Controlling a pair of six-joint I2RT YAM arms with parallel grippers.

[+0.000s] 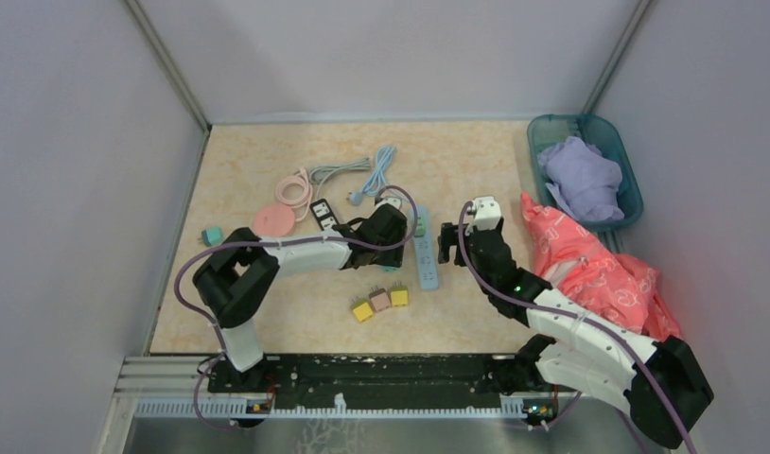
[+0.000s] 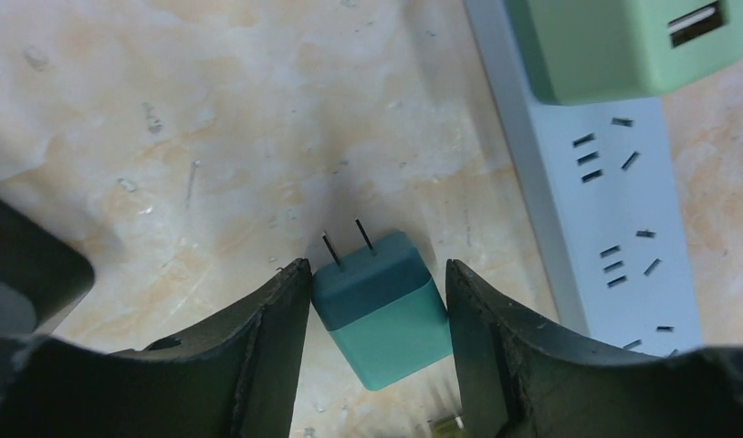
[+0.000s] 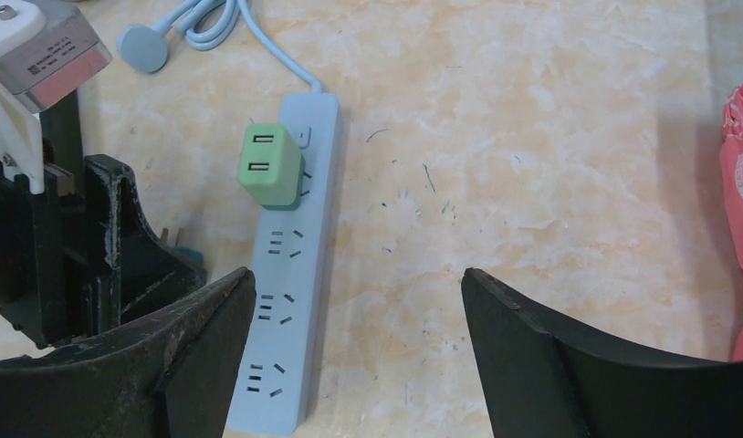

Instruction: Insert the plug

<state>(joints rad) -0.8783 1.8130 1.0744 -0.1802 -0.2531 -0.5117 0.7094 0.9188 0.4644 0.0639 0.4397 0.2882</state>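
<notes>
Black-and-white arms (image 1: 306, 253) trail purple cables (image 1: 184, 284) and end in scuffed black fingers (image 2: 258, 356).

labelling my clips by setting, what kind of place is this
Probably a robot test cell: plain grey partition walls enclose a beige marbled tabletop, with two black-and-white robot arms bolted along a metal rail at its edge.

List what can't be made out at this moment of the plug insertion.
- Left wrist: whether the left gripper pinches the teal plug; contact is shadowed.
- Top view: that plug, all but hidden under the left arm.
- Left wrist: green adapter, cut by the top edge.
- Top view: power strip sockets, too small.
</notes>
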